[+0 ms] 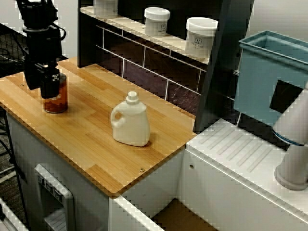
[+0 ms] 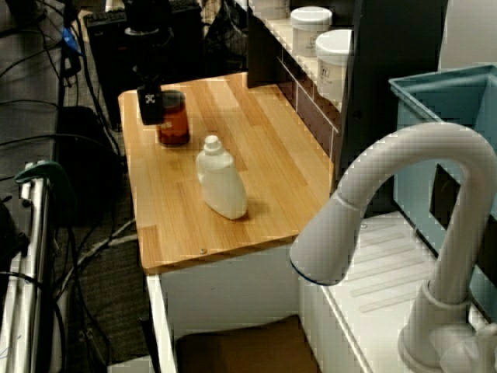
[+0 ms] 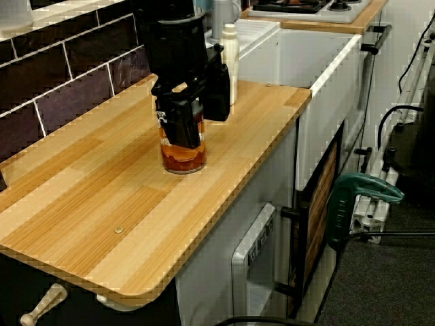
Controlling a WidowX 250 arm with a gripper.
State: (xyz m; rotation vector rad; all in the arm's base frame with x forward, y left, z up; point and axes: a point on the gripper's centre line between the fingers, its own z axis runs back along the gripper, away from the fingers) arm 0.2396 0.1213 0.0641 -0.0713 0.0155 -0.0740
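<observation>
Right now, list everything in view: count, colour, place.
jar: one, amber, on the counter end away from the drainboard, beside the tool
jug: one, cream, upright mid-counter, apart from the jar
tubs: three, white, on the shelf above the tiles
counter: one, light wood
tiles: many, dark, wall behind the counter
bin: one, teal, right of the shelf unit
faucet: one, white, by the drainboard
drainboard: one, white, ridged, beside the counter
tool: one, black, down beside the jar; grip unclear
</observation>
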